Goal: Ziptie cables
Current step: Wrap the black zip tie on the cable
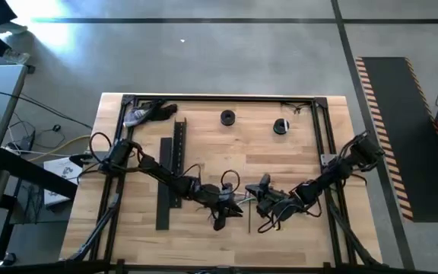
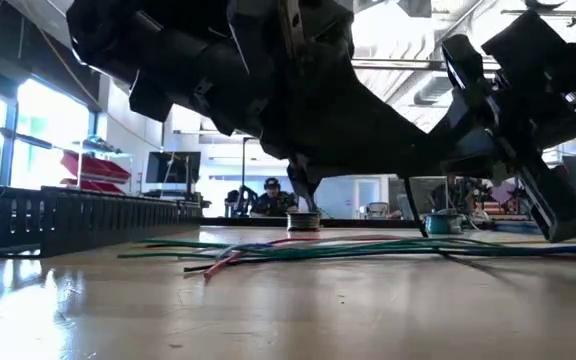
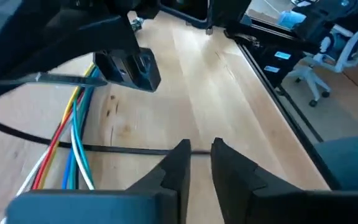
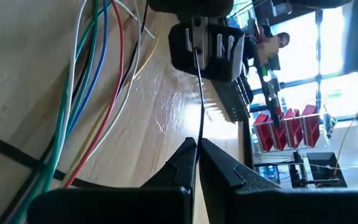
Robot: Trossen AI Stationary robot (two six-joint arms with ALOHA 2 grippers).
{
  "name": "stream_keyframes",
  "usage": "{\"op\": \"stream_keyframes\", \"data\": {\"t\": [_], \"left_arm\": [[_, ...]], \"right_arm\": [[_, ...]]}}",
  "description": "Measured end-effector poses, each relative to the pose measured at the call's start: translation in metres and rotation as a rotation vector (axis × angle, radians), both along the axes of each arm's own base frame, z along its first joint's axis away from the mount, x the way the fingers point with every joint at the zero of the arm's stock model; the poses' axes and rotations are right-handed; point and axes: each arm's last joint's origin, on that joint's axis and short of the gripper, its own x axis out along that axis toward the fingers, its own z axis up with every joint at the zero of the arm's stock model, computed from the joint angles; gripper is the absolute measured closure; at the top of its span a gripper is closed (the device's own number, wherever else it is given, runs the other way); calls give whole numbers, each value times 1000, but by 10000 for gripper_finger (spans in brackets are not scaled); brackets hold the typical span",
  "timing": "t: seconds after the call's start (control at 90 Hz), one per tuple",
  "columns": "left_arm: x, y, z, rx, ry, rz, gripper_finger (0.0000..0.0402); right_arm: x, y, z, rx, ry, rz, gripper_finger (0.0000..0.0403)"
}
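Cables: lying lower centre of the counter. Right hand: pinching a thin black ziptie. Left hand: fingers slightly parted around the strap. Advice: keep strap taut, loop bundle squarely.

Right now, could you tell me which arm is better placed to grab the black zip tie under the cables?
Probably the left: the left gripper hangs open at the end of the zip tie, which runs under the cables. The right gripper is shut on a thin dark strip.
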Motion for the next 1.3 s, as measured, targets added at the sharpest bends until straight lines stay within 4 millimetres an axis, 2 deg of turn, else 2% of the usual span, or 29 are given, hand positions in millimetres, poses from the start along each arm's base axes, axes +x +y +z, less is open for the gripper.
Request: {"op": "stream_keyframes", "data": {"t": [0.122, 0.244, 0.367, 0.667, 0.822, 0.933, 1.022, 1.122, 1.3], "left_arm": [[-1, -2, -1, 94, -21, -52, 375], [-5, -16, 1, 351, -133, -213, 365], [-4, -29, 6, 542, -193, -304, 335], [13, -20, 17, 791, -163, -441, 251], [18, -22, 11, 838, -205, -556, 237], [28, -31, -8, 840, -184, -597, 239], [39, -39, -19, 880, -158, -558, 243], [54, -46, -19, 903, -158, -516, 246], [73, -48, -21, 838, -66, -571, 247]], "right_arm": [[1, -1, 0, 48, -21, -25, 403], [0, -2, 0, 73, -43, -55, 403], [0, -2, 0, 95, -72, -96, 403], [0, -4, 0, 287, -182, -207, 403], [-1, -4, 0, 338, -208, -228, 403], [0, -4, 0, 379, -227, -247, 403], [-1, -5, -1, 406, -232, -264, 403], [-3, -7, -4, 421, -215, -282, 403], [-6, -8, -9, 455, -177, -301, 403]]}}
